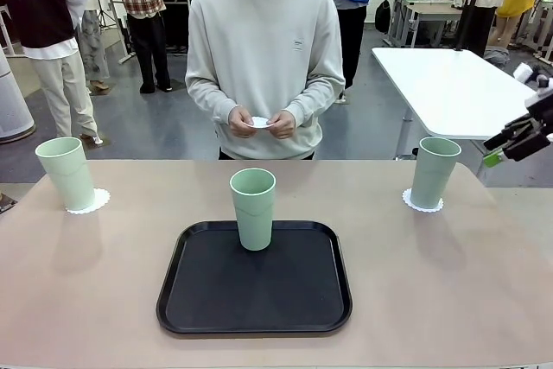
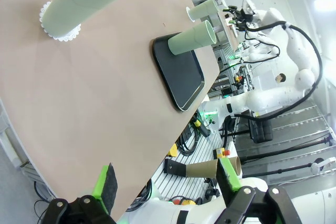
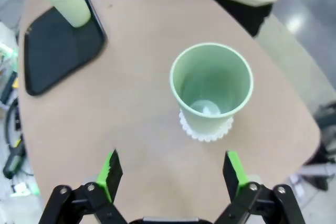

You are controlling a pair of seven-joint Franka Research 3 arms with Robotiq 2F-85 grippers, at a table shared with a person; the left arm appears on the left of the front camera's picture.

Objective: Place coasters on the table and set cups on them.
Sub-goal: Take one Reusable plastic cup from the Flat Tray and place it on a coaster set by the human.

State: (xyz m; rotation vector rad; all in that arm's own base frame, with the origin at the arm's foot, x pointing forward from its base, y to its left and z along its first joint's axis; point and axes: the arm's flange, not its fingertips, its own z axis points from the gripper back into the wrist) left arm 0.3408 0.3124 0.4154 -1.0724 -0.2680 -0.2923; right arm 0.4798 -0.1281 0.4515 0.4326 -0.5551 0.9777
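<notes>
No word, number or sign can be read. The person's pale sweatshirt (image 1: 263, 49) bears a small chest mark, too small to make out. The 3 cups (image 1: 253, 206) and the black tray (image 1: 199, 300) are unmarked.

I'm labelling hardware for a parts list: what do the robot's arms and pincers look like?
The left pincer and right pincer are alike: black, angular linkages with silver bolts, tipped with bright green pads. The right arm is glossy white with rounded segments and a black cable looped along it.
</notes>
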